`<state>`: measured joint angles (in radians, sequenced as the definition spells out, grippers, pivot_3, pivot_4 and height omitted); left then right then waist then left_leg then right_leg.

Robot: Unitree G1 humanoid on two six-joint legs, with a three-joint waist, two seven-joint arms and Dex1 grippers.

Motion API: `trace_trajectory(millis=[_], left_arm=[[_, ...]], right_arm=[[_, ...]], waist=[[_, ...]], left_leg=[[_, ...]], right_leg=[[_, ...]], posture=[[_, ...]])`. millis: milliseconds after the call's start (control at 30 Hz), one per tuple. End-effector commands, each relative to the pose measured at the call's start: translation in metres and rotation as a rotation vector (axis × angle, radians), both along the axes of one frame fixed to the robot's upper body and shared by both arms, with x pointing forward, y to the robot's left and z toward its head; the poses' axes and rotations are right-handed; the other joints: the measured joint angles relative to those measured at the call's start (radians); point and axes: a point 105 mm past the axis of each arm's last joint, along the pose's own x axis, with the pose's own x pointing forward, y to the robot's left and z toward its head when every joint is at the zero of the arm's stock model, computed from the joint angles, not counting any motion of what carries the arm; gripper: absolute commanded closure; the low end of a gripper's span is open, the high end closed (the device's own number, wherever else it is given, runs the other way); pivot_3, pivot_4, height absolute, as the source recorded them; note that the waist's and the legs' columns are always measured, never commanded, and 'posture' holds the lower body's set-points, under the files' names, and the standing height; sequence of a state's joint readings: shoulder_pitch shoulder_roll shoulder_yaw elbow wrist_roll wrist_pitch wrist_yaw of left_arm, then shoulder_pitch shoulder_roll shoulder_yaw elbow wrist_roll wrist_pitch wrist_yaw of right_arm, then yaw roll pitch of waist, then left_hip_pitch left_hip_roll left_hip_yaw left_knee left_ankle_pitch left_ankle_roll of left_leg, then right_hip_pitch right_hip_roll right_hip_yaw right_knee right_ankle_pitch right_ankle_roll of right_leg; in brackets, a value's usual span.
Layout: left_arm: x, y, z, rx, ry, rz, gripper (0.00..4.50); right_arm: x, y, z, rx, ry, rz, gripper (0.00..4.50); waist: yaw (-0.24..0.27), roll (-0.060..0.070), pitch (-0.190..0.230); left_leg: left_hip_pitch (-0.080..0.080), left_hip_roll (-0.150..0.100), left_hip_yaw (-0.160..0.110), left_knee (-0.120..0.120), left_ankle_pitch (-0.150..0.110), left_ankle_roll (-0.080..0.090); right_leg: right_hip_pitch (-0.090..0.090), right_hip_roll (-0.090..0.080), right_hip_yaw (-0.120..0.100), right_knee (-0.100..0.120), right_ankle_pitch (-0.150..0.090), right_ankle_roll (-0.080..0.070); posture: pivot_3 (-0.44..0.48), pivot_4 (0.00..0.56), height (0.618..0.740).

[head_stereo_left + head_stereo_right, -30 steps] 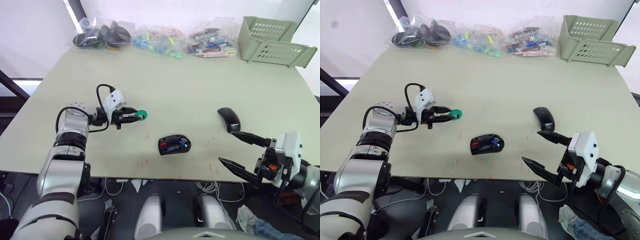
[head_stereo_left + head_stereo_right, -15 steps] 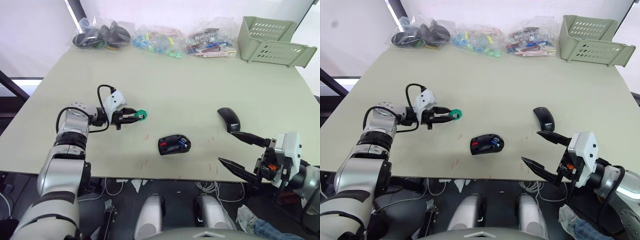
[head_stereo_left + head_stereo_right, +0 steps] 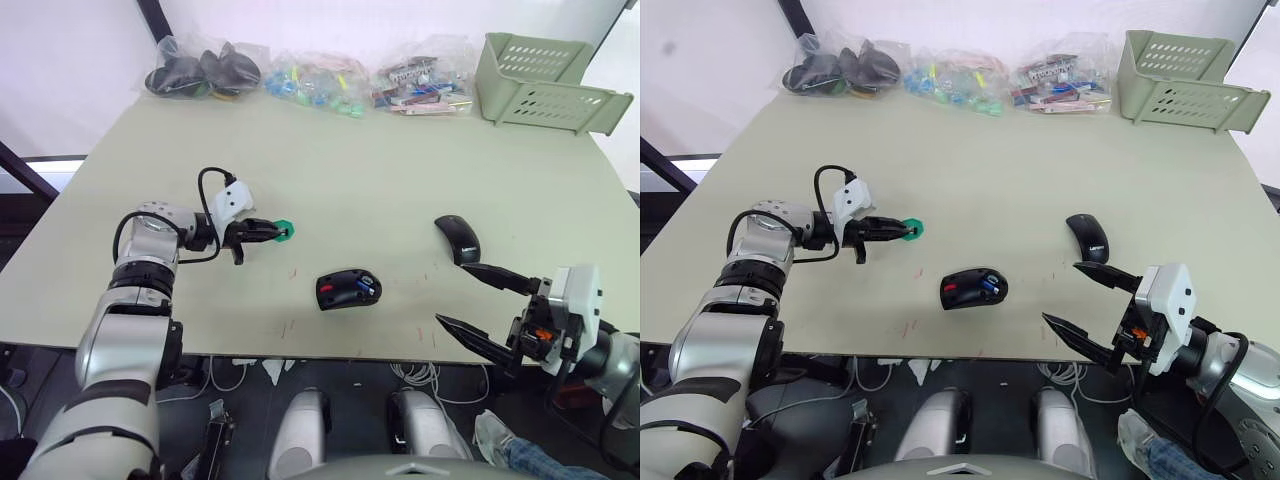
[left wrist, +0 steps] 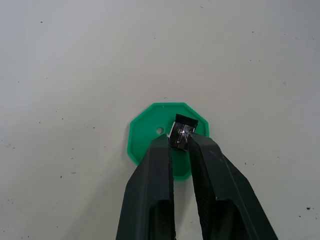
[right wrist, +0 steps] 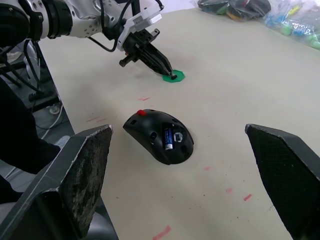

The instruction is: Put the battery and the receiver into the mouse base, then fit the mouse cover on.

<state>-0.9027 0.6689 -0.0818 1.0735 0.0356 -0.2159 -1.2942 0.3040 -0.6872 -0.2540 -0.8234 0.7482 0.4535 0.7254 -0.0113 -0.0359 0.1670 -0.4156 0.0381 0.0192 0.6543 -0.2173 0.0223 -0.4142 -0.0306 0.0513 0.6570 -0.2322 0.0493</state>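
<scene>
My left gripper (image 4: 180,141) is shut on the receiver (image 4: 181,133), a tiny dark-and-silvery nub, right over a green disc (image 4: 150,145) on the table's left half. I cannot tell if the nub rests on the disc. The mouse base (image 3: 348,290) lies open at the table's middle front, with the blue battery (image 5: 168,137) sitting in its compartment. The mouse cover (image 3: 458,239), a smooth black shell, lies to the right of the base. My right gripper (image 3: 453,294) stands wide open at the front edge, just in front of the cover, holding nothing.
Along the table's far edge lie clear bags of parts: black mice (image 3: 203,70), coloured pieces (image 3: 315,78) and small packets (image 3: 424,78). A pale green basket (image 3: 548,82) stands at the back right. The table's front edge (image 3: 330,355) runs close to the mouse base.
My left gripper has closed, its fingertips staying at the green disc. The right arm, mouse base and cover have not moved.
</scene>
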Motion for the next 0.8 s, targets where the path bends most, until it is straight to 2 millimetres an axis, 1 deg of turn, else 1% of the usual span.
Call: trace_trajectory(millis=[33,200,433,767,800], left_arm=[[0.003,-0.0025,0.0116,0.0,-0.031,-0.022,3.86],[0.0023,-0.0043,0.0118,0.002,-0.027,-0.038,3.86],[0.0034,-0.0054,0.0171,-0.006,-0.019,-0.048,3.86],[0.0002,-0.0048,0.0149,0.028,0.021,-0.082,3.86],[0.0011,-0.0045,0.0159,0.031,0.012,-0.079,3.35]], right_arm=[[-0.0037,0.0037,0.0086,0.004,-0.051,0.012,0.0],[-0.0034,0.0043,0.0083,0.005,-0.051,0.012,0.0],[-0.0034,0.0051,0.0089,0.007,-0.053,0.013,0.0],[-0.0041,0.006,0.0092,0.009,-0.052,0.012,0.0],[-0.0042,0.0061,0.0092,0.009,-0.052,0.012,0.0]], waist=[[0.0,0.0,0.0],[0.0,0.0,0.0],[0.0,0.0,0.0],[0.0,0.0,0.0],[0.0,0.0,0.0]], left_leg=[[0.0,0.0,0.0,0.0,0.0,0.0],[0.0,0.0,0.0,0.0,0.0,0.0],[0.0,0.0,0.0,0.0,0.0,0.0],[0.0,0.0,0.0,0.0,0.0,0.0],[0.0,0.0,0.0,0.0,0.0,0.0]], right_leg=[[0.0,0.0,0.0,0.0,0.0,0.0],[0.0,0.0,0.0,0.0,0.0,0.0],[0.0,0.0,0.0,0.0,0.0,0.0],[0.0,0.0,0.0,0.0,0.001,0.002],[0.0,0.0,0.0,0.0,0.001,0.002]], posture=[[0.0,0.15,0.74],[0.0,0.15,0.74],[0.0,0.15,0.74],[0.0,0.15,0.74],[0.0,0.15,0.74]])
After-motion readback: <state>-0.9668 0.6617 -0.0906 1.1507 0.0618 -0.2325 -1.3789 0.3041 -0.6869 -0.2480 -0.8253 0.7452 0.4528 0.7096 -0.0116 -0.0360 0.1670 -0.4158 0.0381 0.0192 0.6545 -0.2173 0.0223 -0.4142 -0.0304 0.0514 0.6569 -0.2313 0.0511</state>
